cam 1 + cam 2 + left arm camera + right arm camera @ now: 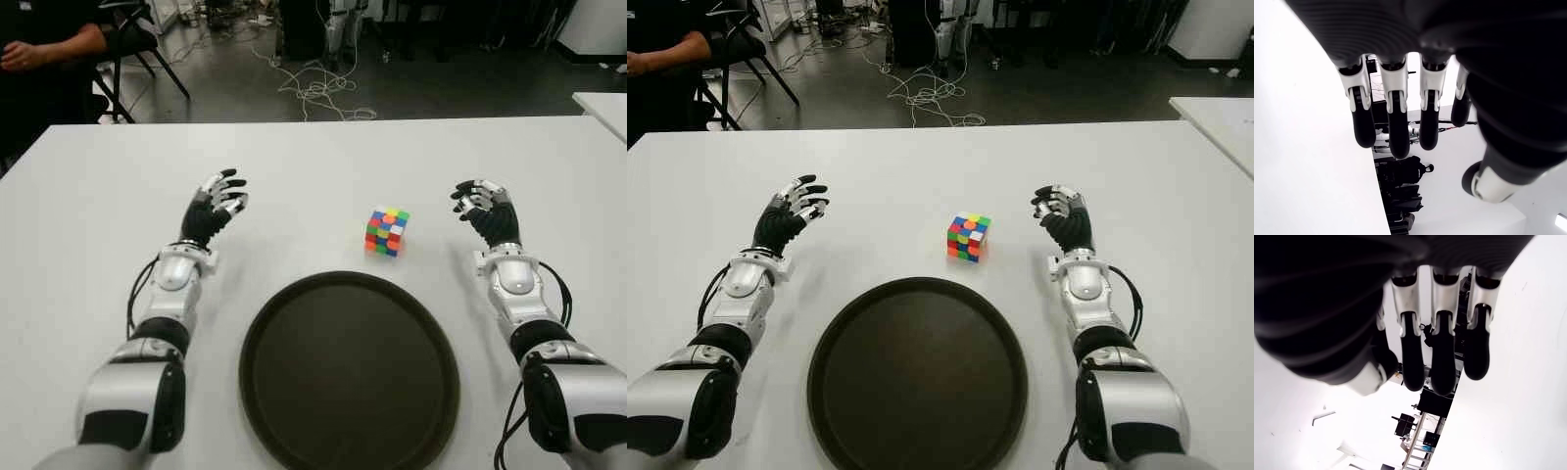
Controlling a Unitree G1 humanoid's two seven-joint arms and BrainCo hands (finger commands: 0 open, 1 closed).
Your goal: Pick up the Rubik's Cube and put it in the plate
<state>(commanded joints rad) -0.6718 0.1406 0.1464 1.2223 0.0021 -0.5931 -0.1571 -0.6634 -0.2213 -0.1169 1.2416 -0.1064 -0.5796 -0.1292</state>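
Note:
The Rubik's Cube [387, 231] stands on the white table [294, 166], just beyond the far right rim of the round dark plate [349, 368]. The plate holds nothing. My right hand [484, 208] is to the right of the cube, a short gap away, fingers loosely spread and holding nothing. My left hand [217, 205] is well to the left of the cube, beside the plate's far left, also open. Both wrist views show only relaxed fingers [1393, 122] [1442, 357] with nothing between them.
A person's arm [49, 49] and a black chair [137, 44] are past the table's far left corner. Cables [318, 88] lie on the floor beyond the far edge. Another white table's corner [602, 108] shows at the right.

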